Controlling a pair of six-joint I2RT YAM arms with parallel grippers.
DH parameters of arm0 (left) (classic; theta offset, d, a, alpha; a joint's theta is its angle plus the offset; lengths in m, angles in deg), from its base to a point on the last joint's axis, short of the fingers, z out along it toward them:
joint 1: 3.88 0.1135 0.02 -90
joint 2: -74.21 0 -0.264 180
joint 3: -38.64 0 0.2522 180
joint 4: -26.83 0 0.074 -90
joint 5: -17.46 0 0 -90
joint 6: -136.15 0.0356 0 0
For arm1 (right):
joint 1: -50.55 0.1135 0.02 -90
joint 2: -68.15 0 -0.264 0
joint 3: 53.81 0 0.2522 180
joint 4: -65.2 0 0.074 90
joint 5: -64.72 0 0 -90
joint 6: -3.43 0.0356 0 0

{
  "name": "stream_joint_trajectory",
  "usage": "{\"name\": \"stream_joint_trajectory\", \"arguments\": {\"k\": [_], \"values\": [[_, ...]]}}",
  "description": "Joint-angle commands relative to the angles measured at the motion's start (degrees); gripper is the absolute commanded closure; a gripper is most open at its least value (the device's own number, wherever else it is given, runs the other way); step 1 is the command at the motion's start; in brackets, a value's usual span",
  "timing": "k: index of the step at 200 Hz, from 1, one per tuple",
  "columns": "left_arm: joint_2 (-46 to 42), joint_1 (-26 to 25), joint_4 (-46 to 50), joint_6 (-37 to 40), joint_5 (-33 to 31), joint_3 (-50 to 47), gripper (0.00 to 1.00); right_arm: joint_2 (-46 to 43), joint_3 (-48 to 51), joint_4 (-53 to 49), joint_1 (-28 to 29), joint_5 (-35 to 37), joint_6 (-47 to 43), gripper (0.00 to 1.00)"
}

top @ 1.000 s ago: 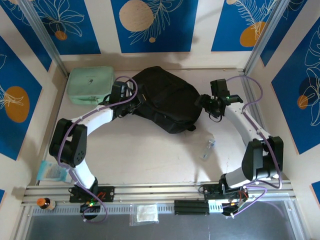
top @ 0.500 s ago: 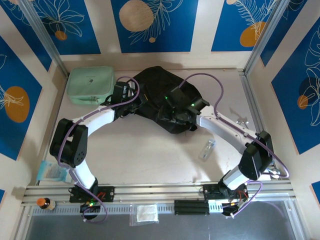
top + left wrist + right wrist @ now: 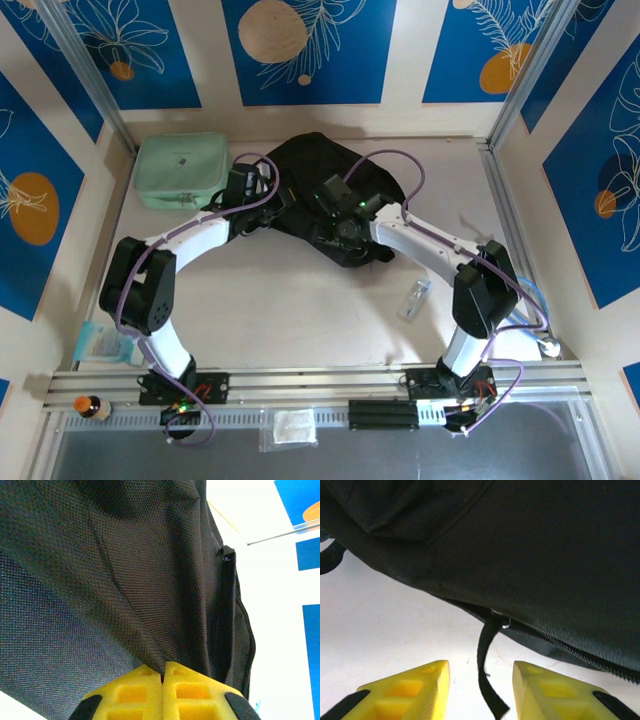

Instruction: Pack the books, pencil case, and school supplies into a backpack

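One backpack (image 3: 310, 162), black soft fabric, lies at the far middle of the table (image 3: 300, 310). Its long axis runs diagonally, far-left to near-right. Which end is the top cannot be told.

The left gripper (image 3: 272, 206) is at the bag's left edge. In the left wrist view, the left gripper (image 3: 162, 676) has its yellow fingers pressed together, pinching a fold of the backpack (image 3: 100, 580) fabric.

The right gripper (image 3: 338, 236) is over the bag's near side. In the right wrist view, the right gripper (image 3: 480, 667) has its fingers spread. One black strap (image 3: 487, 650) hangs from the backpack (image 3: 545, 555) edge between them; contact cannot be told.

One clear oblong piece of school supplies (image 3: 415, 298) lies on the table near-right of the bag, apart from it. Its long axis runs roughly near-far, tilted slightly right at the far end.

One mint green zip case (image 3: 180, 170) sits far-left, just beside the left wrist. One light blue packet (image 3: 105, 343) sits at the near-left edge.

The table is pale and matte. The walls (image 3: 300, 50) have blue panels with white leaf drawings and orange circles.
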Motion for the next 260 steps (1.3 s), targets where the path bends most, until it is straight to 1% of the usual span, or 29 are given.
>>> {"name": "stream_joint_trajectory", "arguments": {"k": [1, 14, 41, 69, 86, 111, 137, 159, 212, 260], "values": [[-1.24, -1.05, -3.28, 0.92, 1.45, 0.11, 1.0, 1.48, -2.7, -1.81, -0.07, 2.12, 0.95, 0.66], [-1.22, -1.02, -3.28, 0.88, 1.31, 0.07, 1.0, 1.98, -3.12, -2.23, -0.07, 2.29, 1.03, 0.69], [-1.16, -1.06, -3.27, 0.7, 1.23, 0.2, 1.0, 2.31, -2.99, -2.91, -0.07, 2.9, 1.83, 0.71], [-0.97, -1.08, -3.19, 0.7, 1.11, 0.32, 1.0, 2.13, -2.67, -3.4, -0.07, 3.6, 2.27, 0.76], [-0.98, -1.06, -2.93, 0.77, 1.01, 0.45, 1.0, 2.03, -2.66, -3.4, -0.16, 3.7, 2.17, 0.83], [-1.16, -1.0, -1.9, 1.27, 0.07, 0.55, 1.0, 1.56, -2.4, -3.22, -0.16, 3.42, 1.68, 1.0], [-1.18, -0.82, -0.99, 1.65, -1.34, 0.71, 1.0, -0.64, -0.56, -2.48, -0.17, 4.16, 1.38, 1.0], [-0.94, -0.64, -1.01, 2.21, -2.13, 1.05, 1.0, -4.21, 2.69, -2.14, -0.34, 4.98, 1.66, 1.0], [0.2, -0.29, 2.34, 6.26, -7.0, 2.99, 1.0, -12.08, 13.08, -4.4, -1.51, 7.78, 6.5, 1.0], [1.65, -0.03, 3.8, 7.45, -9.28, 3.14, 1.0, -16.47, 17.05, -6.95, -2.71, 10.22, 9.02, 1.0]]}}
